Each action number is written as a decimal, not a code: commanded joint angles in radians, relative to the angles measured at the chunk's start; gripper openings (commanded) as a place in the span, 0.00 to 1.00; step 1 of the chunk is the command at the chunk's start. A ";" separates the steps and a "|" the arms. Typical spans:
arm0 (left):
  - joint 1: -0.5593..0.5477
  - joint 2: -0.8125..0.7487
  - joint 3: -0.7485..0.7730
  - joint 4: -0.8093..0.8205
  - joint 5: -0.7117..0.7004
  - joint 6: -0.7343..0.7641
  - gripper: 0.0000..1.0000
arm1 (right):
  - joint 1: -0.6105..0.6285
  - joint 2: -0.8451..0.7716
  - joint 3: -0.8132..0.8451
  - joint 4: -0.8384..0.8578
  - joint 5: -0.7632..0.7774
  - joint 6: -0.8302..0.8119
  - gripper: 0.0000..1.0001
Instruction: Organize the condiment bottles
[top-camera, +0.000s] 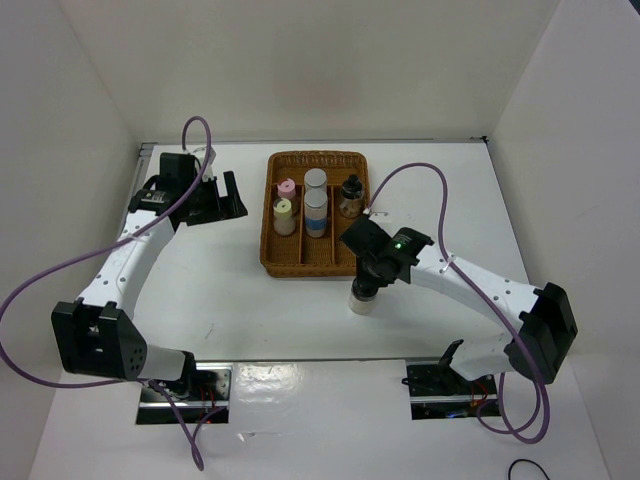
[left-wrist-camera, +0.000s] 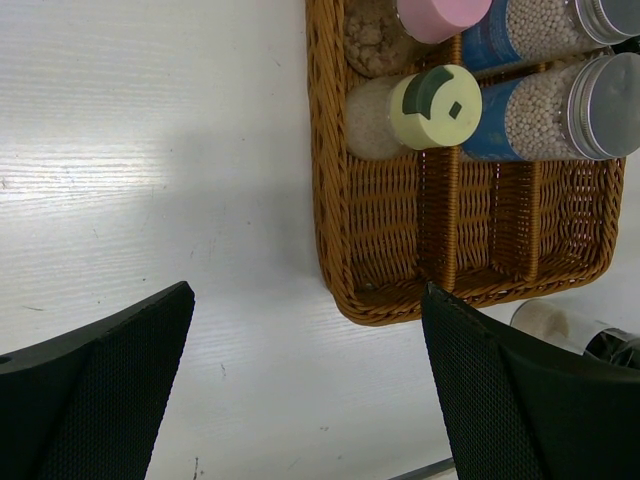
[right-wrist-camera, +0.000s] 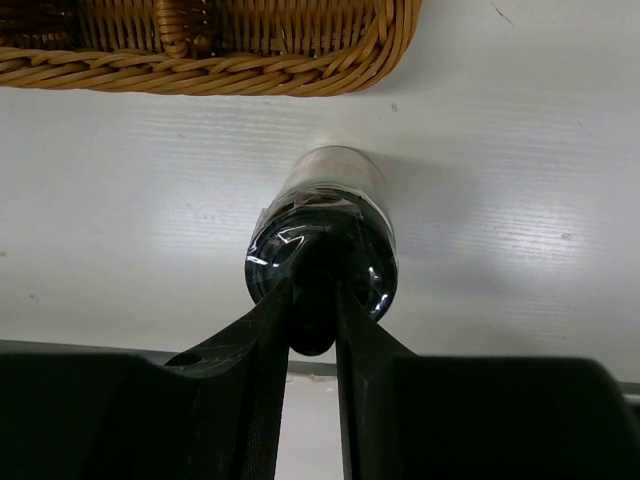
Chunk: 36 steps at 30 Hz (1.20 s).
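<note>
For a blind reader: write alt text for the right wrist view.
The right gripper has its jaws shut on the black lid of a clear jar on the white table, just outside the wicker tray.

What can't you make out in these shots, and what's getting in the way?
- Top view: the right gripper covers the top of the lid of the jar outside the tray; only the lid's lower part and the clear body show.
- Left wrist view: the pink-lidded jar is cut off by the top edge, so its label is unseen.
- Right wrist view: the wicker tray is cut off by the top edge, so its contents are out of frame.
</note>
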 joint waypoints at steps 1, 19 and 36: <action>0.005 0.004 0.000 0.023 0.015 0.028 1.00 | 0.007 0.009 0.038 -0.031 0.019 0.020 0.07; 0.005 0.022 0.028 0.014 0.015 0.037 1.00 | -0.034 0.066 0.459 -0.131 0.052 -0.163 0.03; 0.014 0.065 0.059 0.014 -0.003 0.037 1.00 | -0.250 0.232 0.589 0.094 -0.023 -0.347 0.04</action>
